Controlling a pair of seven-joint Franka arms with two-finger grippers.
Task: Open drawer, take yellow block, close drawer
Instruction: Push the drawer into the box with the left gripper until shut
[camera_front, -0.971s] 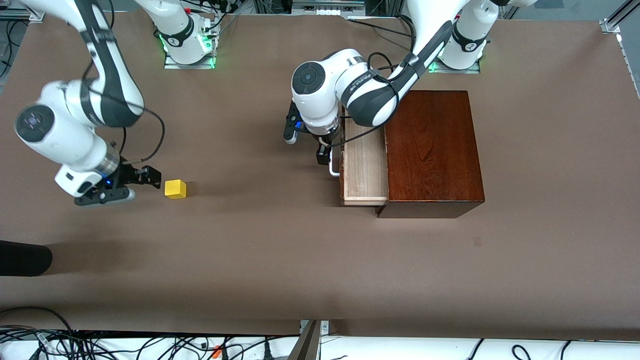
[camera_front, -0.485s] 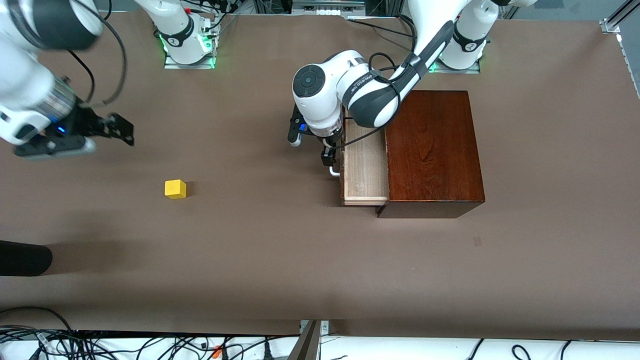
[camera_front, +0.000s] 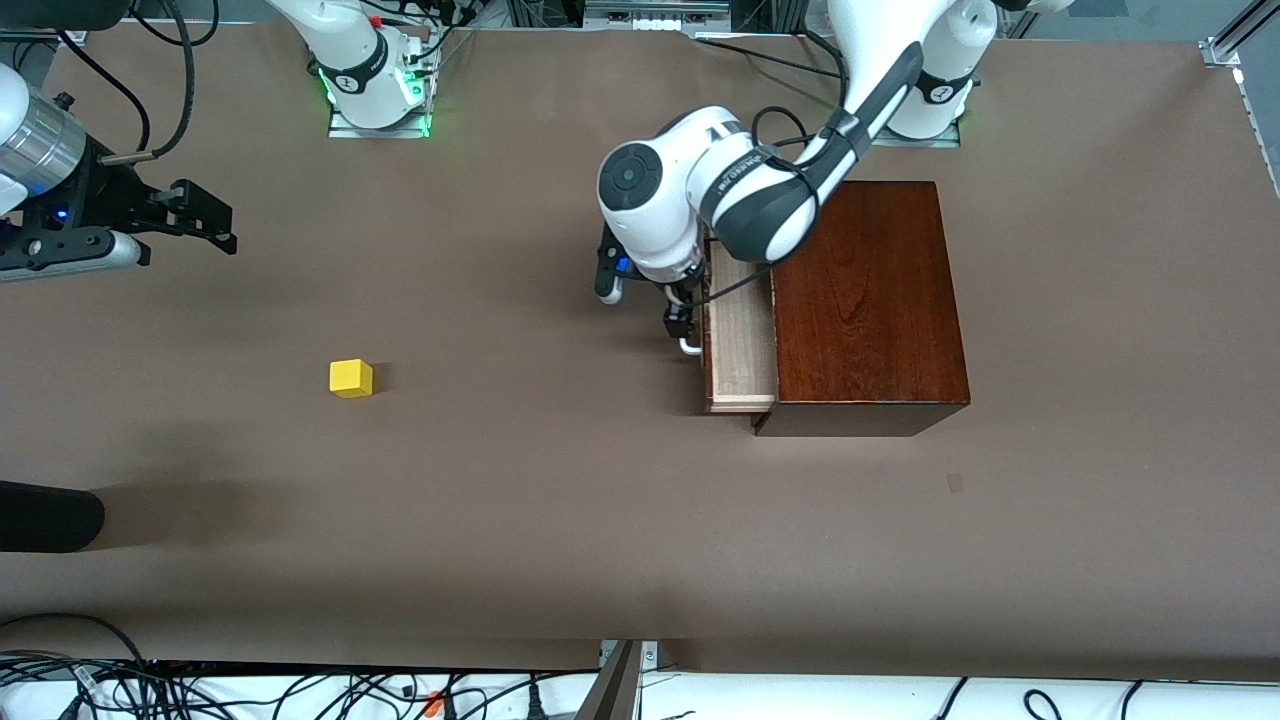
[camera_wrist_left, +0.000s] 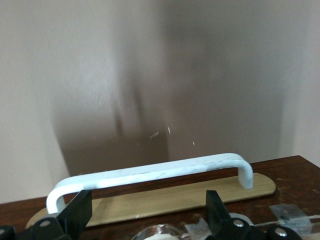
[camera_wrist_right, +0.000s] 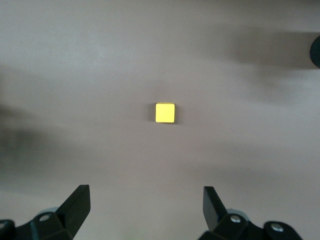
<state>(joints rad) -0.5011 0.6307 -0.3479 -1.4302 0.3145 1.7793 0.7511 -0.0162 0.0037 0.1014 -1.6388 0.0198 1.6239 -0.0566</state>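
The small bright-yellow cube, rigid and probably light, sits on the brown surface toward the right arm's end, flat sides graspable; both end effectors, left and right, gape empty.

Bare table surrounds the yellow block; left end effector crowds the drawer front.
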